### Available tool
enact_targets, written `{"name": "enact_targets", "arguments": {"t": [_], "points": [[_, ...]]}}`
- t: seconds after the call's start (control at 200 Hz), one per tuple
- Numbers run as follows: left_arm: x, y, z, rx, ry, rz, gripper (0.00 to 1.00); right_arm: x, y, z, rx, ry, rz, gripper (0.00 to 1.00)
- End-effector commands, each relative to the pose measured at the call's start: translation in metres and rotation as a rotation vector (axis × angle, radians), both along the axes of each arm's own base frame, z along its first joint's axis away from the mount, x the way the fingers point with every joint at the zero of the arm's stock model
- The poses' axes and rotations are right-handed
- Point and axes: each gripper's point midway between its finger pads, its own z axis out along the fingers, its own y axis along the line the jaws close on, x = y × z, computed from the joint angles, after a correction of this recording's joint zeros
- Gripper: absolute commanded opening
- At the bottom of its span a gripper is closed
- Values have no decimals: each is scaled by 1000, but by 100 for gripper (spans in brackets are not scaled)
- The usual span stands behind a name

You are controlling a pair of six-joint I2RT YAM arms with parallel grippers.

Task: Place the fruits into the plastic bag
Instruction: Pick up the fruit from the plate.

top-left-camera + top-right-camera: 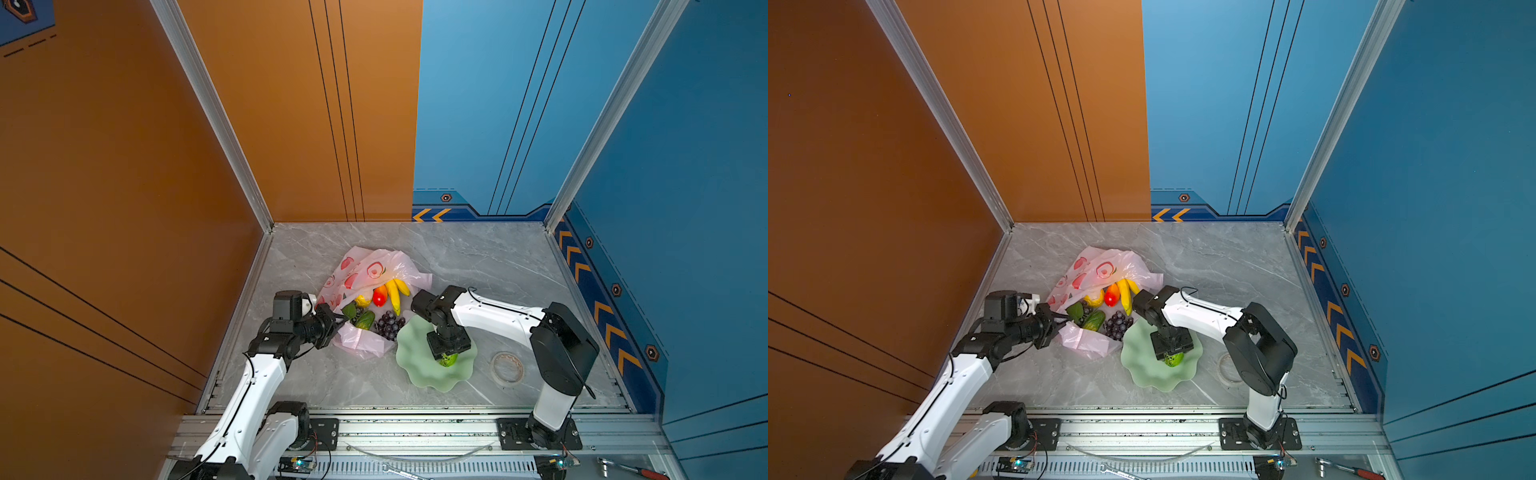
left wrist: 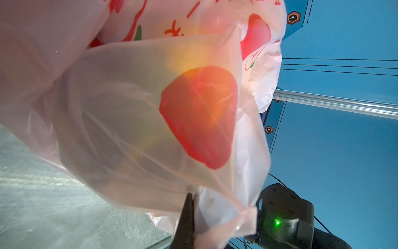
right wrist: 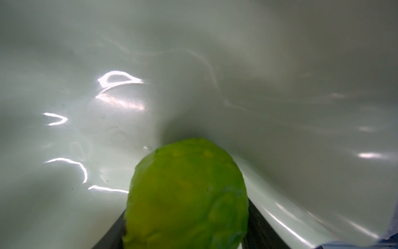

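The plastic bag, pale pink with red peach prints, lies open on the marble table. In its mouth lie a banana bunch, a lemon, a red-yellow mango, a green-orange oblong fruit and purple grapes. My left gripper is shut on the bag's near edge and holds it up. A small green ball rests on the pale green plate. My right gripper points down over it, its fingers against both sides of the ball.
A clear tape roll lies flat on the table to the right of the plate, near the right arm's base. Orange and blue walls close in the table at the left, back and right. A metal rail runs along the front edge.
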Motion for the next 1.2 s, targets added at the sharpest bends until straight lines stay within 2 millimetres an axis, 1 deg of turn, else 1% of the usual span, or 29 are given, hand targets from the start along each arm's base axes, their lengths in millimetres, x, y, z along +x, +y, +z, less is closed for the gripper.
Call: {"name": "enact_targets", "arguments": {"t": [0.0, 0.125, 0.23, 0.375, 0.621, 0.791, 0.866, 1.026, 1.197], "points": [[-4, 1, -2, 13, 7, -2, 0, 4, 3, 20, 13, -36, 9, 58], [-4, 0, -1, 14, 5, -3, 0, 8, 6, 44, 47, -73, 10, 57], [-3, 0, 0, 13, 2, -3, 0, 14, 12, 67, 99, -112, 6, 57], [-2, 0, 0, 14, 2, -3, 0, 22, 25, 95, 201, -141, -19, 58], [-2, 1, 3, 14, -4, 5, 0, 32, 51, 135, 363, -156, -54, 57], [-4, 1, 2, 12, -5, 10, 0, 35, 68, 154, 482, -131, -83, 58], [-5, 1, 1, 11, -5, 13, 0, 37, 77, 163, 561, -119, -113, 58], [-6, 2, 2, 9, -5, 18, 0, 43, 98, 175, 737, -72, -211, 58], [-5, 2, 2, 8, -5, 17, 0, 58, 122, 185, 921, -26, -325, 58]]}}
